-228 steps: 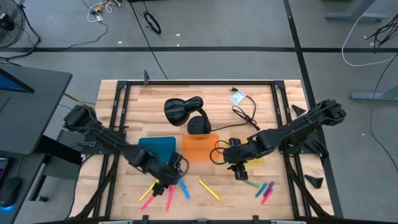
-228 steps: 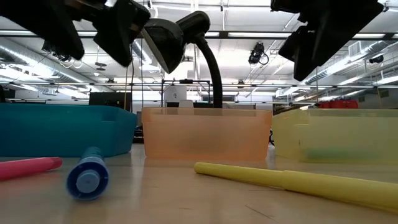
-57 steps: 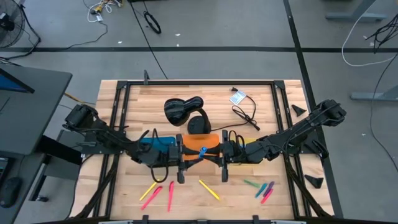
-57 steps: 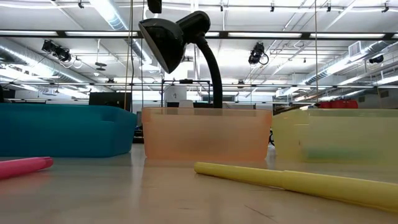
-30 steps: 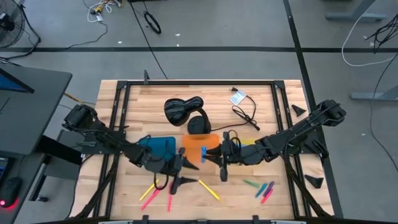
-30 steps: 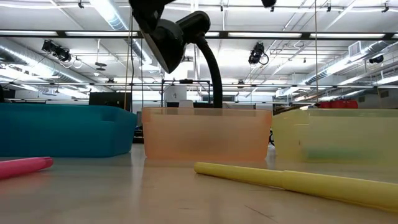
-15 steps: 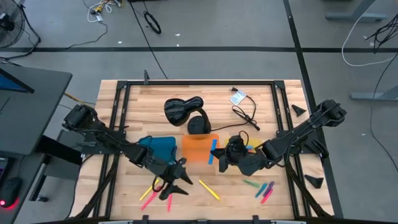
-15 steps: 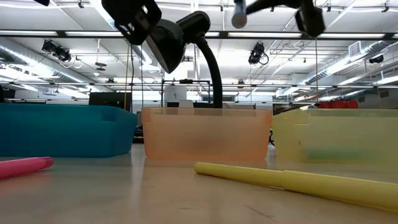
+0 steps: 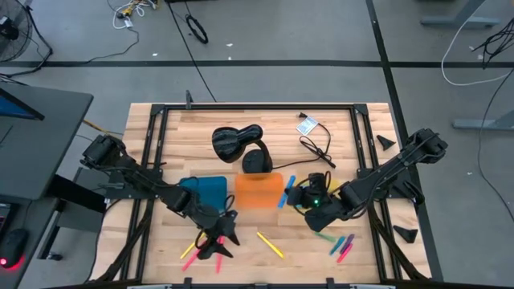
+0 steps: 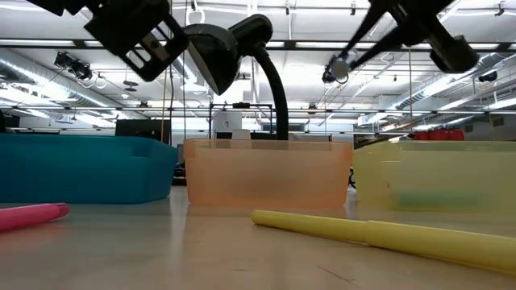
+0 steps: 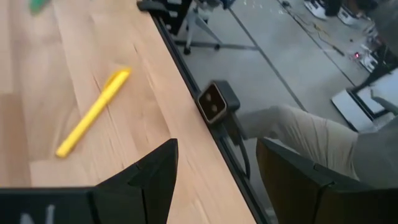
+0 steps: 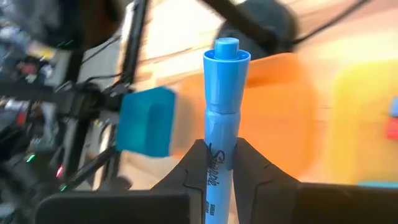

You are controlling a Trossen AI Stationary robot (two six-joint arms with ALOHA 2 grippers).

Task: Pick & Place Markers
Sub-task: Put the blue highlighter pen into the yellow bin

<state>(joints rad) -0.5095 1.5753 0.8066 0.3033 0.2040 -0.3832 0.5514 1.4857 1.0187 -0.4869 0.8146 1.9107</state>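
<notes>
My right gripper (image 9: 299, 193) hangs above the table just right of the orange tray (image 9: 257, 193), shut on a blue marker (image 9: 287, 190). My left gripper (image 9: 221, 238) stands open and holds nothing, low over the near-left markers: a pink one (image 9: 218, 255) and a yellow and pink pair (image 9: 191, 249). A yellow marker (image 9: 271, 245) lies flat near the front edge and shows ahead of the left fingers (image 11: 93, 112). More markers lie in a cluster (image 9: 341, 243) at the near right. The blue tray (image 9: 207, 189) stands left of the orange one. My right gripper pinches the blue marker's barrel (image 12: 219, 163) between its two fingers. The marker lies across the fingers, and its capped end (image 12: 226, 53) sticks out well past them. It hangs clear of the table and slants down toward the orange tray (image 10: 343, 68).
A black desk lamp (image 9: 237, 143) stands behind the trays, with a black cable (image 9: 317, 148) at the back right. The yellow tray (image 10: 435, 181) lies mostly under my right arm. A person's trouser leg (image 11: 305, 127) shows beyond the table's near edge.
My right gripper has carried the blue marker from over the orange tray toward the table's right, sinking a little and rolling, so that the marker now slants. My left gripper has swung toward the near edge and dipped over the near-left markers, staying open.
</notes>
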